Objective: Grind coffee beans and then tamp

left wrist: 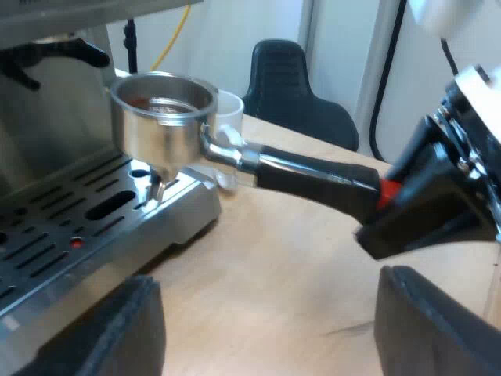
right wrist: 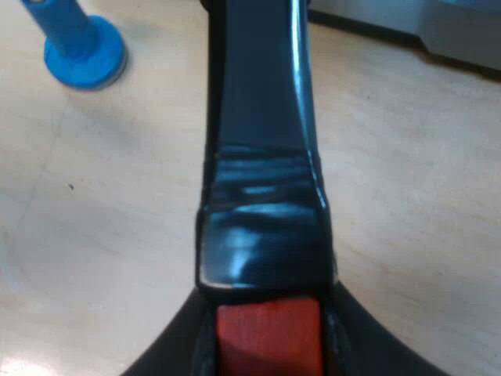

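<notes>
The holder [left wrist: 164, 110], which your right gripper [right wrist: 266, 337] grasps by the red end [left wrist: 389, 190] of its handle [left wrist: 313, 174], has its basket over the edge of the drip tray [left wrist: 78, 227] of the machine [left wrist: 55, 110]. Your left gripper [left wrist: 270, 301] hangs released, nothing between its fingers [left wrist: 125, 329], above the surface [left wrist: 274, 251] beside the machine. A white mug [left wrist: 232, 110] stands just beside the machine; a blue tamper [right wrist: 78, 47] stands upright on the surface, apart from the machine.

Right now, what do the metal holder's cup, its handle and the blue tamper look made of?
metal holder's cup: polished steel by its look, with bright mirror-like reflections.
handle: glossy black, probably hard plastic, with sharp highlights. Its red end looks matte, likely plastic too.
blue tamper: even, dull blue, seemingly plastic, though it could be coated metal.
</notes>
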{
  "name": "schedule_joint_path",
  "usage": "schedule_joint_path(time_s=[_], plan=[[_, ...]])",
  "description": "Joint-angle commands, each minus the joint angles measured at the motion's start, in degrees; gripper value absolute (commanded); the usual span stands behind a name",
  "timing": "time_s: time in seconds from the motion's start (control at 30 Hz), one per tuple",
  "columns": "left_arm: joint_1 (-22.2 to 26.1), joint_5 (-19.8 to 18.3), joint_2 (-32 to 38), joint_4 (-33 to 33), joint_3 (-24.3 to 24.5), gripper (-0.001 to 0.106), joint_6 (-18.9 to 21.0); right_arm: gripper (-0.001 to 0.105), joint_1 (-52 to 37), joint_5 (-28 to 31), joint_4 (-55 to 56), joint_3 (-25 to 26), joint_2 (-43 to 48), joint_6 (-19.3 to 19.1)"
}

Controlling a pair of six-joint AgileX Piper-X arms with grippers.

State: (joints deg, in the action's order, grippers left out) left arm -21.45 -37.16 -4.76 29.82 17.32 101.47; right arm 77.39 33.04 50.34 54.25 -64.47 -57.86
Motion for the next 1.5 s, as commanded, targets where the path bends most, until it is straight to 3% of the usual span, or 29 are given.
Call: schedule_joint_path(time_s=[0.03, 0.27, 0.63, 0.73, 0.87, 1.23, 1.5], plan=[[-0.19, 2.93, 0.30, 0.57, 0.51, 0.059, -0.11, 0.000, 0.20, 2.91, -2.55, -1.40, 0.94, -0.62], [-0.19, 4.87, 0.30, 1.63, 0.51, 0.059, -1.03, 0.000, 0.20, 2.23, -10.13, -7.09, 0.94, -3.10], [-0.19, 5.60, 0.30, 1.62, 0.51, 0.059, -1.37, 0.000, 0.10, -3.32, -22.95, -14.12, 0.94, -17.52], [-0.19, 5.60, 0.30, 1.62, 0.51, 0.059, -1.37, 0.000, -0.01, -3.73, -25.00, -15.79, 0.94, -19.69], [-0.19, 5.60, 0.30, 1.62, 0.51, 0.059, -1.37, 0.000, -1.20, -4.04, -27.38, -18.10, 0.94, -20.48], [-0.19, 5.45, 0.30, 1.62, 0.51, 0.059, -1.37, 0.000, -10.23, -11.70, -35.16, -22.89, 0.94, -20.82], [-0.19, 5.45, 0.30, 1.62, 0.51, 0.059, -1.37, 0.000, -11.32, -11.70, -36.86, -23.91, -2.25, -20.82]])
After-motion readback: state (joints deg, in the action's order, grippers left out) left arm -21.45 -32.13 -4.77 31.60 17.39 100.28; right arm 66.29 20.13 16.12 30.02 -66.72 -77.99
